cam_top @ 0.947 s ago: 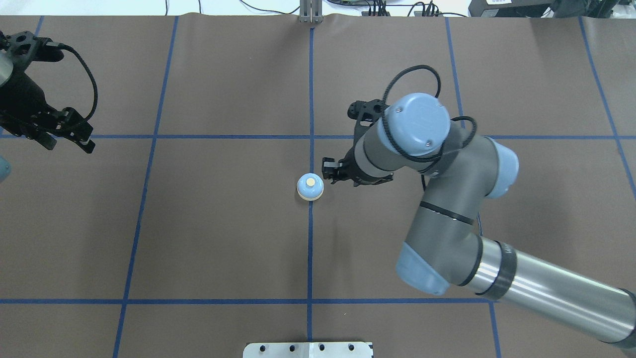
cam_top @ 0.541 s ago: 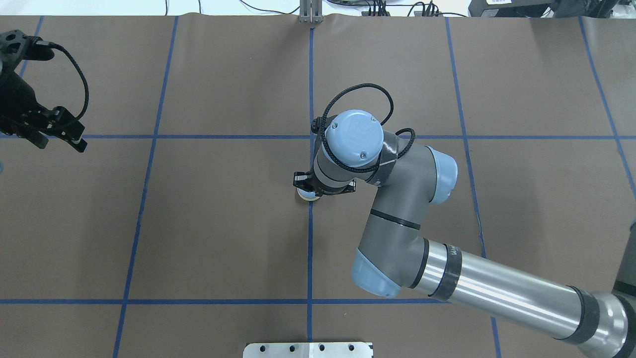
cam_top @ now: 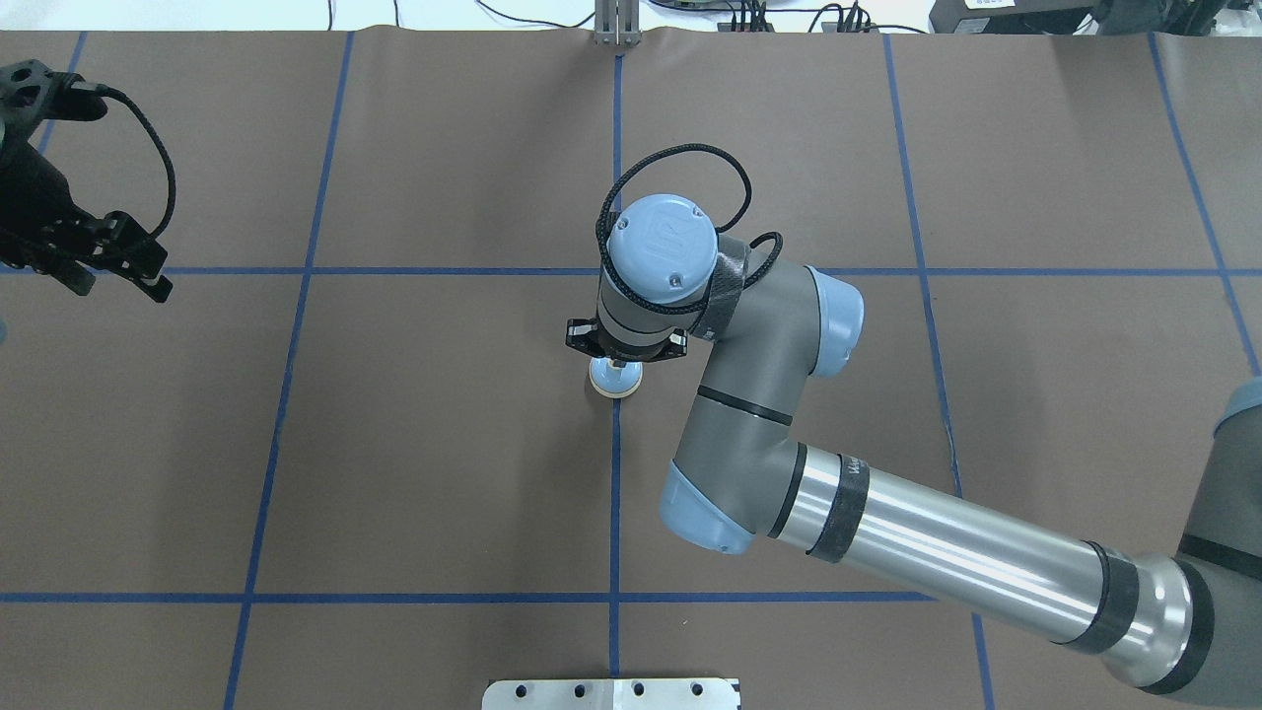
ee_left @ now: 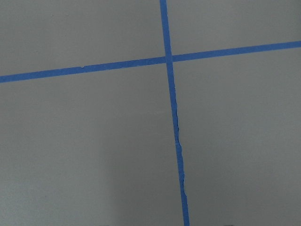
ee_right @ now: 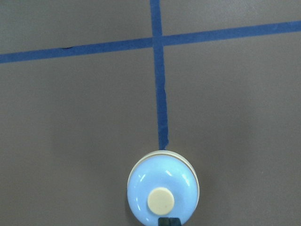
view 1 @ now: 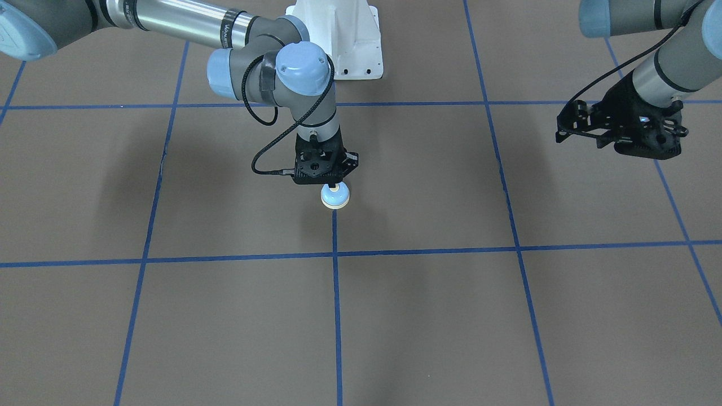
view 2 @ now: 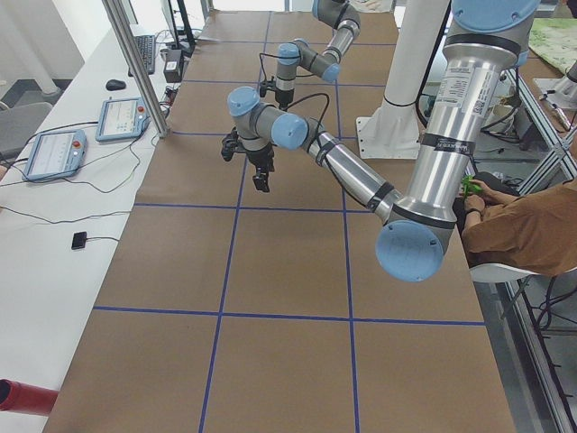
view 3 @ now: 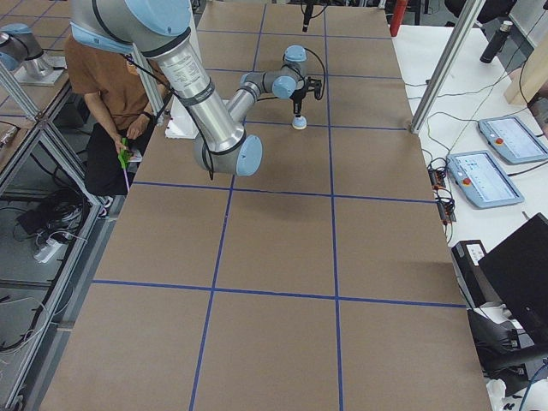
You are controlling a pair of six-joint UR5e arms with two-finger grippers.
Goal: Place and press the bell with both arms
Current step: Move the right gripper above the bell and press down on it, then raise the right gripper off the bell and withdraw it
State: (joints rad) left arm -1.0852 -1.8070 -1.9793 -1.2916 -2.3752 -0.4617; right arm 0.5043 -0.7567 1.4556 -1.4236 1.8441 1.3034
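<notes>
Plenty of room here. The bell stands upright in the middle of the brown surface. It sits right on the centre blue tape line, just on the robot's side of a crossing. Bare sheet lies all round it and every edge is well away.

Over it, the right arm sweeps in from the robot's right. It folds at the elbow and turns its wrist straight down, so the right hand hangs vertical above the bell. Its fingers are pinched together into one narrow tip, gripping nothing. That tip sits at the dome's top beside the cream button; I cannot tell if it touches.

Out at the overhead view's left side, the left hand hovers above the surface. It is tilted, fingers spread wide and empty, well apart from the bell.
</notes>
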